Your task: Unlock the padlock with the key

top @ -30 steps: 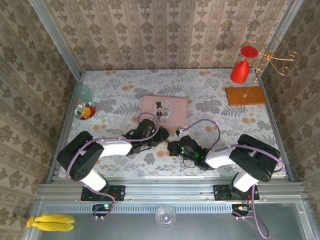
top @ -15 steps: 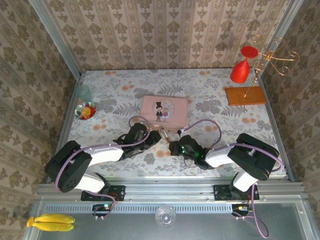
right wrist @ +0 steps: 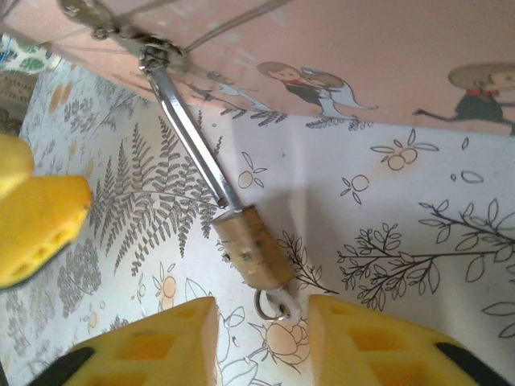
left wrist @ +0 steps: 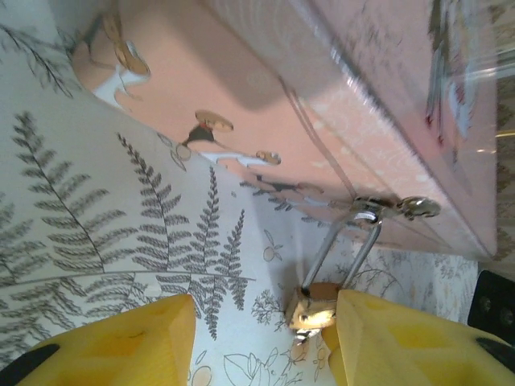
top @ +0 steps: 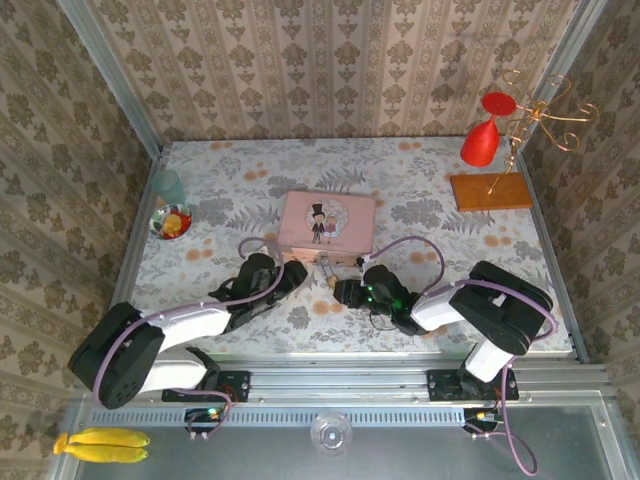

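A small brass padlock [right wrist: 251,245] hangs by its silvery shackle [right wrist: 189,137] from the hasp on the front of the pink tin [top: 325,220]. Its body lies on the patterned tablecloth. The key [right wrist: 278,305], with a small ring, sticks out of the padlock's bottom end. My right gripper [right wrist: 261,346] is open, and the key lies in the gap, touching neither finger. My left gripper [left wrist: 261,342] is open too, with both yellow fingers clear of the padlock body [left wrist: 314,310]. In the top view both grippers [top: 297,272] [top: 342,290] flank the padlock [top: 327,270].
A red wine glass [top: 480,140] hangs on a gold wire stand [top: 535,115] with a wooden base [top: 490,190] at the back right. A teal cup [top: 167,185] and a small bowl [top: 171,222] sit at the left. Papered walls close in three sides.
My right gripper has opened and let go of the key, which stays in the padlock. My left arm has drawn back toward the near left, and its jaws have widened slightly.
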Action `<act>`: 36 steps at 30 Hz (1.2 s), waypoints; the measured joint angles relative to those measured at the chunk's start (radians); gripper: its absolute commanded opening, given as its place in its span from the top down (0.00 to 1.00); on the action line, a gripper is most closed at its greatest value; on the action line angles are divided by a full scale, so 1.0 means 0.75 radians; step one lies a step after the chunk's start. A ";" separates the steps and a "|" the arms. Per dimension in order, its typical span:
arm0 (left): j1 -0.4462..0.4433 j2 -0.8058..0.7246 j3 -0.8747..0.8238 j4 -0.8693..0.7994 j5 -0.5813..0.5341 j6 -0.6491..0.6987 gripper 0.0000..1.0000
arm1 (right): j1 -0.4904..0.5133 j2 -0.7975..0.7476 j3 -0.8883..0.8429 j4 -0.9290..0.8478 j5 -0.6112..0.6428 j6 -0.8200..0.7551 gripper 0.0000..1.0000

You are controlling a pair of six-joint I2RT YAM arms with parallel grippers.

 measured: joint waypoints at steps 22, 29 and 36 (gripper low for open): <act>0.480 -0.284 -0.070 0.030 0.354 0.241 0.44 | -0.155 0.053 0.161 -0.163 -0.223 -0.312 0.54; 0.509 -0.251 -0.052 -0.002 0.415 0.329 0.43 | -0.145 0.100 0.198 -0.142 -0.266 -0.354 0.64; 0.513 -0.159 0.075 -0.105 0.450 0.444 0.43 | -0.137 0.115 0.213 -0.143 -0.301 -0.370 0.71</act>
